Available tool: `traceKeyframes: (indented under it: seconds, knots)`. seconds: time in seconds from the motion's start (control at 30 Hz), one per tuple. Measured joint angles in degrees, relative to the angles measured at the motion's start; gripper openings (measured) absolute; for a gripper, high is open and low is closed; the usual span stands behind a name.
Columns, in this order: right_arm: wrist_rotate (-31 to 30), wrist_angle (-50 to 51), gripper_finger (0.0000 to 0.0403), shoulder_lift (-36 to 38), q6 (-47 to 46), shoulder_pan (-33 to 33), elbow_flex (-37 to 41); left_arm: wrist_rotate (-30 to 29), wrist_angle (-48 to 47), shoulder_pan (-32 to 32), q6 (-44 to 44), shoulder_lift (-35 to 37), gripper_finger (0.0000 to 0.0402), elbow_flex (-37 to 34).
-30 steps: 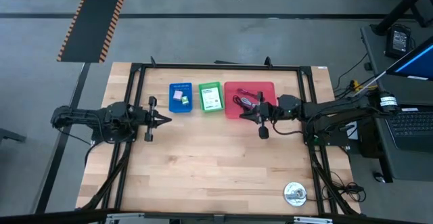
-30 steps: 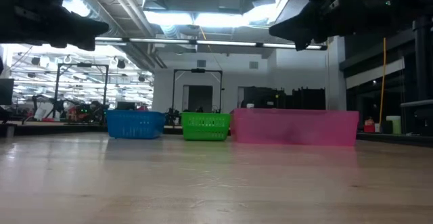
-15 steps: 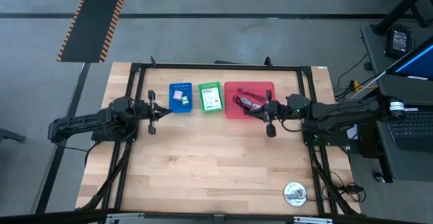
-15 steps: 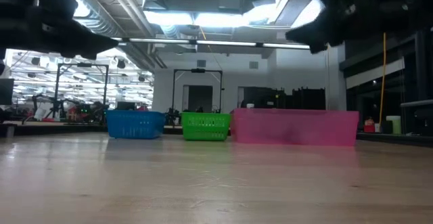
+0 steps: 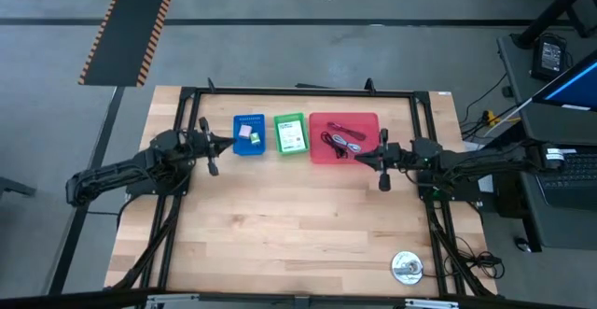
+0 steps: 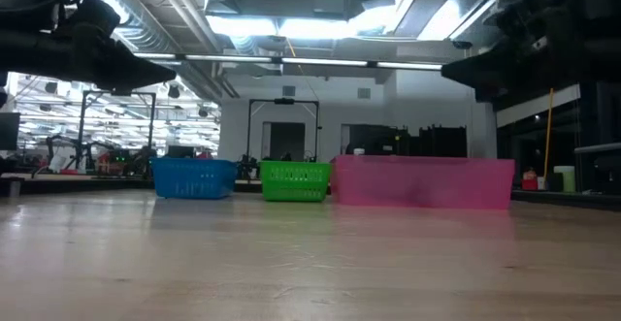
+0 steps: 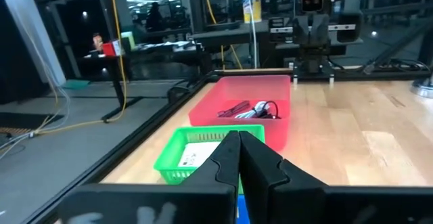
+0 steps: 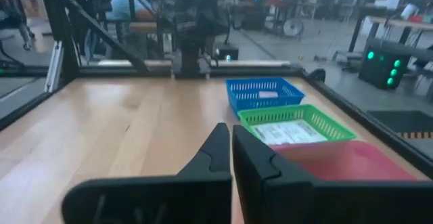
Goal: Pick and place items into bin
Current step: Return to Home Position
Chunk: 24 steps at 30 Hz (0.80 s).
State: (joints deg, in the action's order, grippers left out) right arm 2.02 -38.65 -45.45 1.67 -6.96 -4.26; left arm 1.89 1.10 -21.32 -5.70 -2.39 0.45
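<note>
Tabletop (image 5: pixel 298 225) bears three — blue bin (image 5: pixel 244 120), green bin (image 5: pixel 289 118), red bin (image 5: pixel 366 127); left gripper (image 5: pixel 227 142), right gripper (image 5: pixel 360 157) hover, fingers pressed together, empty.

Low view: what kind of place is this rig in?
Likely a robotics lab or industrial workshop: exposed ceiling ducts and strip lights, another metal frame farther back, and in the high view hazard-striped floor tape and a laptop.

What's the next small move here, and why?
Probably retract both arms toward home: the blue bin, green bin and red bin are each loaded, and the left gripper and right gripper hang near them, fingers shut on nothing.
</note>
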Motion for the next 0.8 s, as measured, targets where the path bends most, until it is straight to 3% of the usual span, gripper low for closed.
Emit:
traceKeyframes:
  seconds: [0.17,0.53,0.8]
  knots:
    - [0.1,-0.9,0.0,5.4,0.2,-0.4,3.7,0.0,0.0,-0.2,0.6,0.0,0.0003,0.0]
    - [3.5,9.6,0.0,16.8,1.5,-0.6,3.9,0.0,0.0,-0.2,0.5,0.0,0.0003,0.0]
    - [3.7,9.9,0.0,17.8,-1.7,-0.6,3.9,0.0,0.0,-0.2,0.4,0.0,0.0003,0.0]
